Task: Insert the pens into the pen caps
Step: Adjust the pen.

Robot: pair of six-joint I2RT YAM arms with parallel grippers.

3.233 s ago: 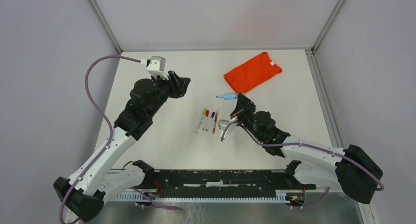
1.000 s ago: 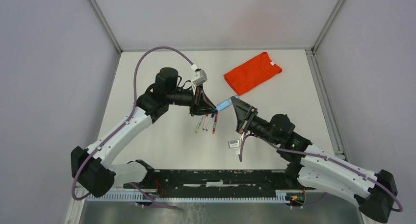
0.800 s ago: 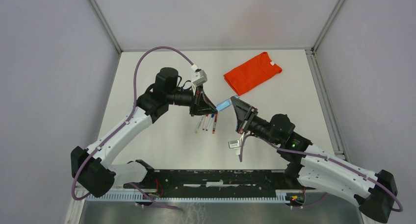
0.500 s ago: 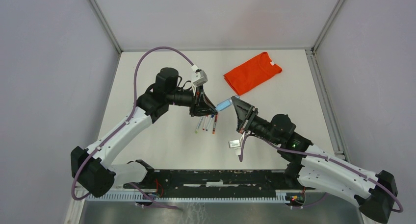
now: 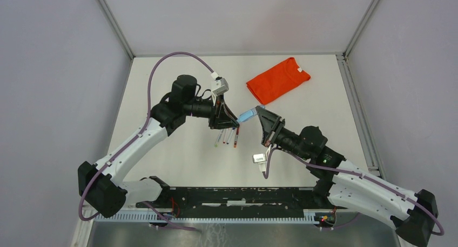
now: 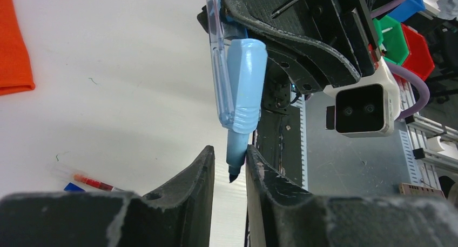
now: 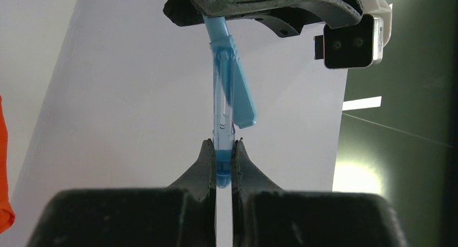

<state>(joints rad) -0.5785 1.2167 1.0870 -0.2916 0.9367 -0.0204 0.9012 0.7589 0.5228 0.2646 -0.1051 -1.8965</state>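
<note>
Clenching a blue pen (image 5: 247, 116), right end effector (image 7: 222, 145) faces the parted left end effector (image 6: 229, 152) above lying pens (image 5: 227, 134).

left gripper (image 6: 229, 156) ajar, right gripper (image 7: 222, 147) clamped

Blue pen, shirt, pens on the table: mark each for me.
Blue pen (image 6: 246, 79): left wrist view, on its pale blue barrel.
Shirt (image 5: 278, 78): top view, middle of the folded cloth.
Table pens (image 5: 236, 138): top view, the rightmost one's barrel.
</note>
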